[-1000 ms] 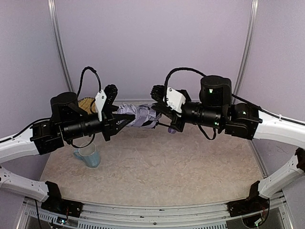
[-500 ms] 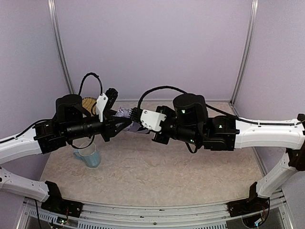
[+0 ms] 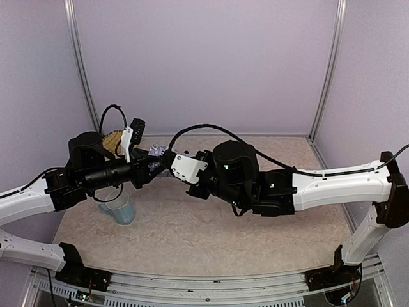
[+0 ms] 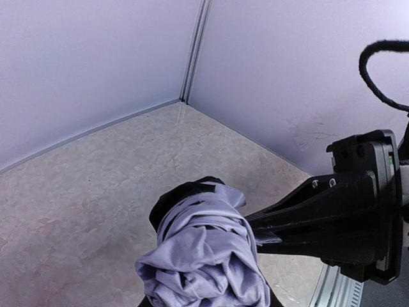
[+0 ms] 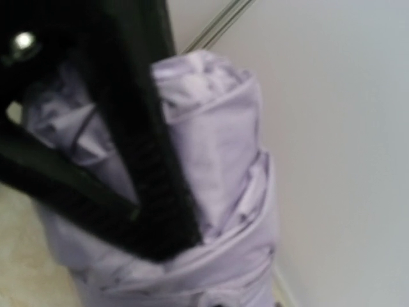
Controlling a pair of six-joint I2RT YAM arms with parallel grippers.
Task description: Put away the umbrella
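The umbrella (image 3: pixel 156 151) is a crumpled pale lavender bundle with black lining, held in the air between both arms at the left centre. My left gripper (image 3: pixel 153 167) is shut on its fabric from the left. In the left wrist view the umbrella (image 4: pixel 206 252) fills the lower middle and hides my fingers. My right gripper (image 3: pixel 169 164) presses in from the right, and its closed black jaws (image 4: pixel 281 227) meet the bundle's side. The right wrist view shows the umbrella (image 5: pixel 217 147) very close and blurred. The shaft and handle are hidden.
A pale blue translucent mug (image 3: pixel 119 208) stands on the table under my left arm. A tan woven object (image 3: pixel 115 137) sits behind that arm near the back left. Lavender walls enclose the beige table (image 3: pixel 211 236) at back and sides.
My right arm has moved a little to the left, toward the left gripper. The umbrella is now partly hidden behind my right gripper. The left arm has shifted slightly left.
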